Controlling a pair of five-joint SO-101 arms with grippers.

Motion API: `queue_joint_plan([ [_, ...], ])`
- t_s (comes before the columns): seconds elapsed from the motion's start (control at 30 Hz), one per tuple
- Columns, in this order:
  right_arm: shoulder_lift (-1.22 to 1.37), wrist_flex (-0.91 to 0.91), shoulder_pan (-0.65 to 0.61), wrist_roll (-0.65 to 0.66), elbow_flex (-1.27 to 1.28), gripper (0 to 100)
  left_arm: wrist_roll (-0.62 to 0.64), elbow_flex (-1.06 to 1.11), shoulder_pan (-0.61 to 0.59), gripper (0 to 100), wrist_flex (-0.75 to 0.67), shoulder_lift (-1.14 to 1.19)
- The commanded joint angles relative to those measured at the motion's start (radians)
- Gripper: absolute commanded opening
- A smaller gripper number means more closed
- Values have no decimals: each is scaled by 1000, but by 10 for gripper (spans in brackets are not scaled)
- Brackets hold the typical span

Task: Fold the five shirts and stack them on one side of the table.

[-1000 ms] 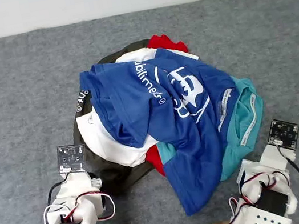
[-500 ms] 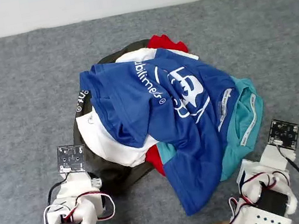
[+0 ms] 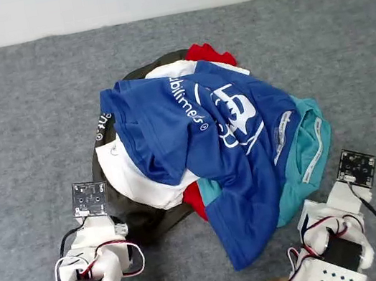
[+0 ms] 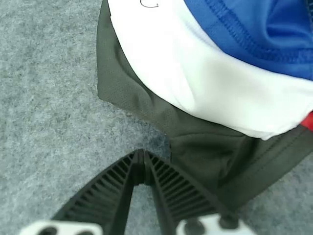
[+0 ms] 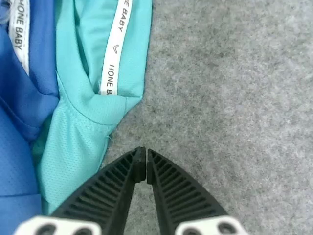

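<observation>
While both end effectors [image 4: 141, 156] [image 5: 143, 154] are pressed together, the shirts [image 3: 210, 144] lie just ahead.

Bright, diffuse overhead light falls evenly on the grey felt table covering [image 3: 18, 127]. The crumpled blue fabric shirt [image 3: 171, 129] casts a narrow soft shadow at its hem. The smooth white shirt [image 4: 195, 73] reads brightest. The dark olive mesh shirt [image 4: 137, 103] throws a faint shadow along its edge.

high view overhead, wrist views near shirts [image 3: 208, 129]
</observation>
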Motion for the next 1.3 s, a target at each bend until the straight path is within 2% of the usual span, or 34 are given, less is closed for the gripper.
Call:
queue_joint_plan([
  [0.0,-2,2,12,9,15,9,-9,-31,-12,15,-46,-12],
  [0.17,-2,2,12,9,15,9,-44,-74,-66,15,-120,-12],
  [0.47,-2,2,12,9,15,9,-84,-423,-15,16,-29,37],
  [0.6,-2,2,12,9,15,9,-115,-519,6,16,-3,222],
  [0.97,-2,2,12,9,15,9,-123,-969,6,16,121,830],
  [1.17,-2,2,12,9,15,9,-338,-1072,8,55,137,1020],
  [1.27,-2,2,12,9,15,9,-362,-1090,28,106,137,1048],
])
